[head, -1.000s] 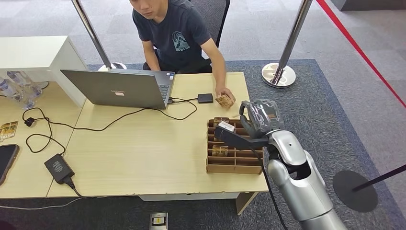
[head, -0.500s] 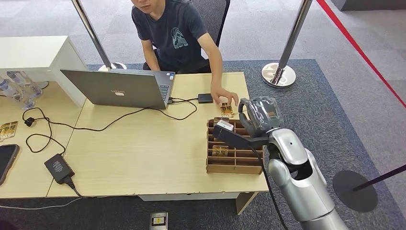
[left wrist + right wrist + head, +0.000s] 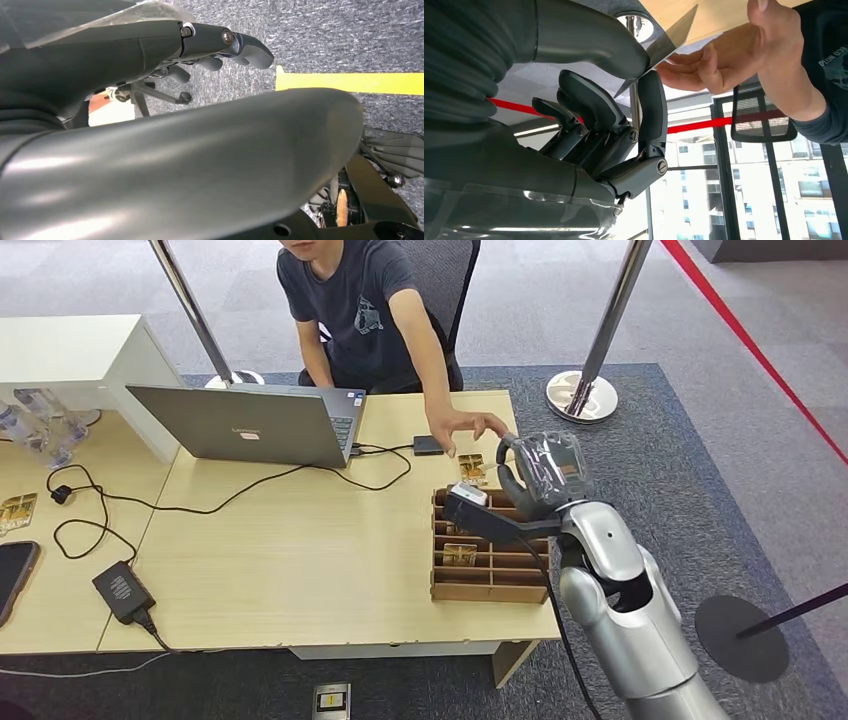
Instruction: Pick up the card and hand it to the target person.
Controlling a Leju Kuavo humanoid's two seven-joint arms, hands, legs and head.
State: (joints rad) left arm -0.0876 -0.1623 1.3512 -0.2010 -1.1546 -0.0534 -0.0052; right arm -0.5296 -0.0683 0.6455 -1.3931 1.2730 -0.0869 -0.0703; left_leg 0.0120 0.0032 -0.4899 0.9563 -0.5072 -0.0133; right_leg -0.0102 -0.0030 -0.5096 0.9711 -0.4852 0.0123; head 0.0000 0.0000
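My right hand (image 3: 541, 476) hovers over the far end of a wooden divider box (image 3: 489, 589) near the table's right edge. It pinches a small pale card (image 3: 470, 496) between thumb and a finger; the right wrist view shows the card (image 3: 665, 41) sticking out from my hand (image 3: 599, 125). The person seated across the table reaches an open hand (image 3: 463, 427) toward it, and in the right wrist view that hand (image 3: 724, 60) is just beside the card's edge. Another patterned card (image 3: 472, 470) lies on the table below it. My left hand (image 3: 210, 37) hangs over carpet, holding nothing.
Cards (image 3: 460, 554) sit in the box's compartments. A laptop (image 3: 250, 426), a small black box (image 3: 429, 444), cables and a power brick (image 3: 123, 591) are on the table (image 3: 300, 540). A stanchion base (image 3: 581, 397) stands at the far right, bottles (image 3: 40, 425) at the left.
The person laid the patterned card on the table, then lifted the hand toward my card. My right hand has moved slightly up and away with the card.
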